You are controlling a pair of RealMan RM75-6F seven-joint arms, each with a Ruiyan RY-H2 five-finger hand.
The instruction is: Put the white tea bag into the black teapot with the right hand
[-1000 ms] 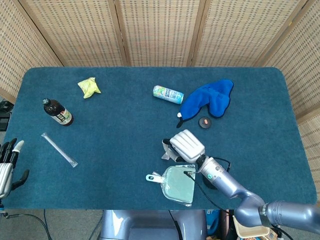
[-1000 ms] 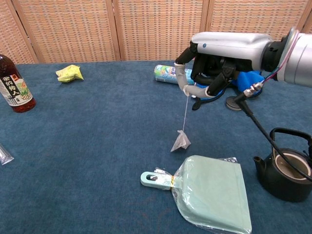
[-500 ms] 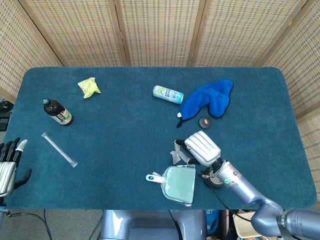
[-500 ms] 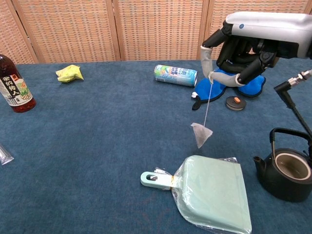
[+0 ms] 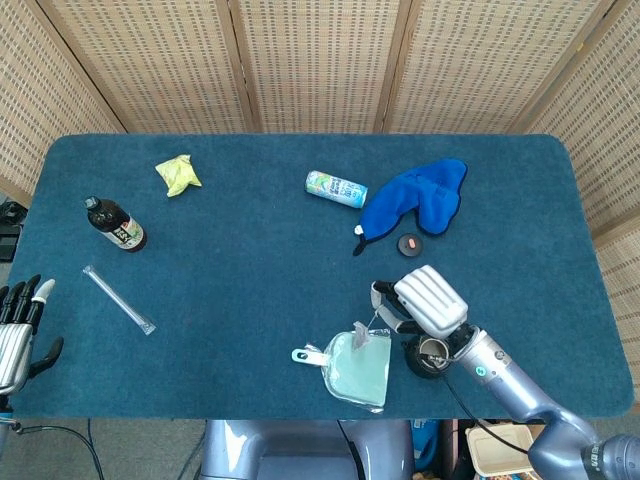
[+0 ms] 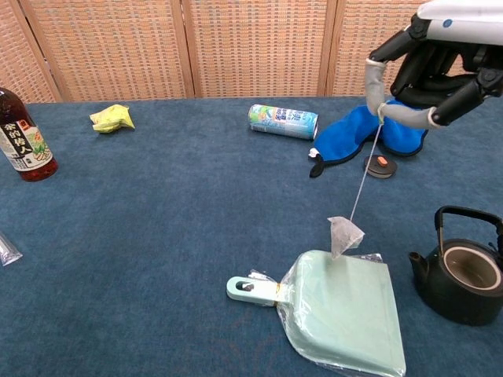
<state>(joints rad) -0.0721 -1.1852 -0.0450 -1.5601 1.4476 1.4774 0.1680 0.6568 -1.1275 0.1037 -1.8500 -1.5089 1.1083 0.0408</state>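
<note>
My right hand hangs above the table's front right and pinches a thin string. From that string dangles the white tea bag, hanging in the air just over the back edge of the green dustpan. To the right of the bag, the black teapot stands lidless with its handle upright; in the head view my hand partly covers it. My left hand rests off the table's left edge, fingers apart and empty.
A pale green dustpan in plastic wrap lies just left of the teapot. Further back are a drinks can, a blue cloth and a small black disc. On the left are a brown bottle, a yellow packet and a wrapped straw.
My right hand has moved rightwards toward the teapot, carrying the dangling tea bag with it; the bag now hangs over the dustpan's rim. The left hand has stayed put.
</note>
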